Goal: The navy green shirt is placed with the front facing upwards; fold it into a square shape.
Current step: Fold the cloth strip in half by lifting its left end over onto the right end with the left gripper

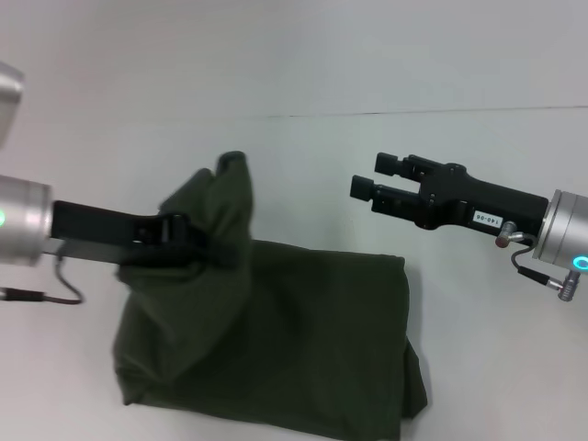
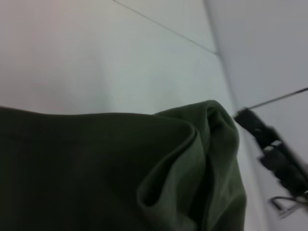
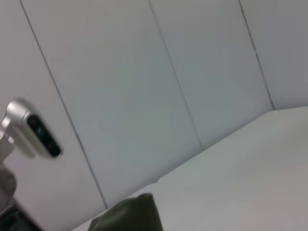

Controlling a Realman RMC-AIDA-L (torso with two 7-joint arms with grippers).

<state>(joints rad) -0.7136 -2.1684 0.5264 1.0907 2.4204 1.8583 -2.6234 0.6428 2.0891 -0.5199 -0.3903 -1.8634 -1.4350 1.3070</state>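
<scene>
Dark olive-green cotton shirt (image 1: 276, 340) lying partly folded on the white table (image 1: 138, 110), plain side up, one corner raised in a peak. Left gripper (image 1: 175, 234) at that raised corner, black fingers clamped on the cloth and lifting it above the rest of the shirt. Right gripper (image 1: 372, 179) off the shirt's far right edge, clear of the fabric, its two black fingers parted, holding nothing. Grey panelled wall (image 3: 144, 96) beyond the shirt.

We see the shirt (image 1: 276, 340) folded on the white tabletop (image 1: 138, 83), its left part lifted into a peak, pinched by the left gripper (image 1: 179, 231). The right gripper (image 1: 377, 188) hovers apart, jaws spread.
</scene>
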